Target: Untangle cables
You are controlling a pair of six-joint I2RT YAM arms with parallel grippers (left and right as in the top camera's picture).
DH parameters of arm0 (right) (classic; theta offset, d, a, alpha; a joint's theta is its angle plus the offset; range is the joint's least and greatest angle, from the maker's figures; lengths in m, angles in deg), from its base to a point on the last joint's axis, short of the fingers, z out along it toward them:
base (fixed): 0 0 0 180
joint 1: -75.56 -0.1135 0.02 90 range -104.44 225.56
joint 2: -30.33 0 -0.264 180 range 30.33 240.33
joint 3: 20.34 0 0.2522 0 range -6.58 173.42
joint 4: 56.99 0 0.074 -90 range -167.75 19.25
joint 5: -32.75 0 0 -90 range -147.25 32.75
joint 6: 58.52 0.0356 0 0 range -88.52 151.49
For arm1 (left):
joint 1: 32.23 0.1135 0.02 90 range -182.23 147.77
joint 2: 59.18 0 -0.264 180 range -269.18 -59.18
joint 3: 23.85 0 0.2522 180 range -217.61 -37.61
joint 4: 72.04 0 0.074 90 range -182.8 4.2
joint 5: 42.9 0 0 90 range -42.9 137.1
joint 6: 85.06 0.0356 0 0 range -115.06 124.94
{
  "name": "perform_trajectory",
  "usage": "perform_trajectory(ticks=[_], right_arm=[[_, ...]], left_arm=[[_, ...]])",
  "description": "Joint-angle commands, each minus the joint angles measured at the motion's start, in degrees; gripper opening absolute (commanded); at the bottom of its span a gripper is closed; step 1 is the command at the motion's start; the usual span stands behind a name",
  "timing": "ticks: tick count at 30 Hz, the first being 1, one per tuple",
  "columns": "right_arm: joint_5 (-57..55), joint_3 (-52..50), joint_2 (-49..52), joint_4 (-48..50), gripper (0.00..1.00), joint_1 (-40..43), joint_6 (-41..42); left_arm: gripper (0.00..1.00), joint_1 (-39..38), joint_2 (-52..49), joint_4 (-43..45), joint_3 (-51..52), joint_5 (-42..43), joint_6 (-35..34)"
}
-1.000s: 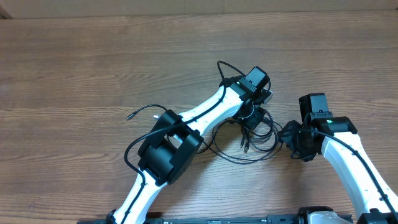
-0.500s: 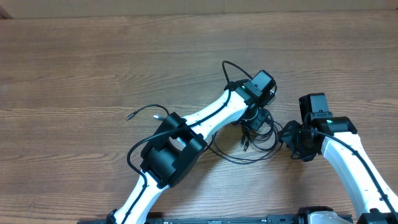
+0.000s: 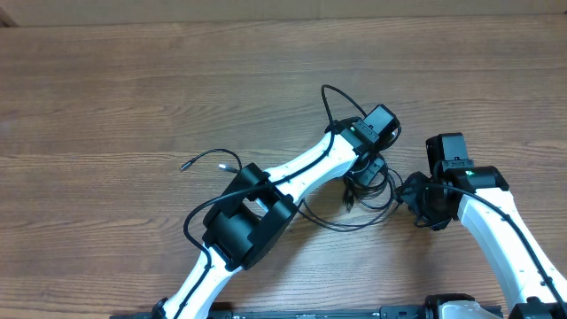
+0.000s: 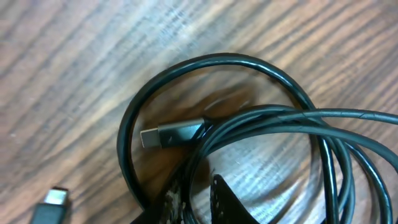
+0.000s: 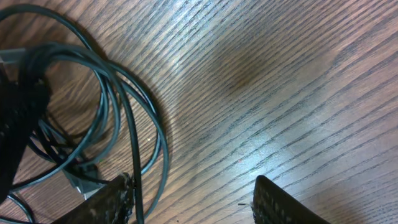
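The cables are thin black cords in a tangle of loops on the wooden table between my two arms. One cord runs left to loose plug ends. My left gripper is down in the tangle. In the left wrist view its jaws are nearly together, with a black cord running between them. A silver plug lies inside the loop. My right gripper sits at the tangle's right edge. In the right wrist view it is open, with a cord beside its left finger.
The wooden table stretches to the left and the back. Thicker black arm wiring loops over the left arm and above its wrist. A second plug lies at the left wrist view's lower left.
My left gripper has turned a little, and the cable loops under it have bunched a little to the right. The right arm has not moved.
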Motion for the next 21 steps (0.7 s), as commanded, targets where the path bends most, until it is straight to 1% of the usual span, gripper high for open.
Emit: perform_trajectory(ticks=[1,3,8,13,17,18,21], right_arm=[[0.3,-0.1,0.0,0.2,0.59,0.0,-0.3],[0.3,-0.1,0.0,0.2,0.59,0.0,-0.3],[0.3,-0.1,0.0,0.2,0.59,0.0,-0.3],[0.3,-0.1,0.0,0.2,0.59,0.0,-0.9],[0.8,-0.1,0.0,0.6,0.59,0.0,-2.1],[2.2,-0.1,0.0,1.3,0.59,0.0,-3.4],[7.2,-0.1,0.0,3.9,0.59,0.0,-6.6]], left_arm=[[0.13,0.0,-1.3,0.5,-0.6,-4.0,1.1],[0.04,0.0,-1.3,0.7,-0.6,-3.9,1.1],[0.04,0.1,-0.3,0.1,-1.0,-4.0,1.1],[0.04,1.3,5.4,-1.3,-3.3,-2.8,0.8],[0.04,3.0,12.6,-1.2,-4.0,5.1,0.4],[0.04,3.6,14.7,-1.4,-4.0,8.4,0.4],[0.04,4.4,17.8,-2.4,-4.0,13.4,0.4]])
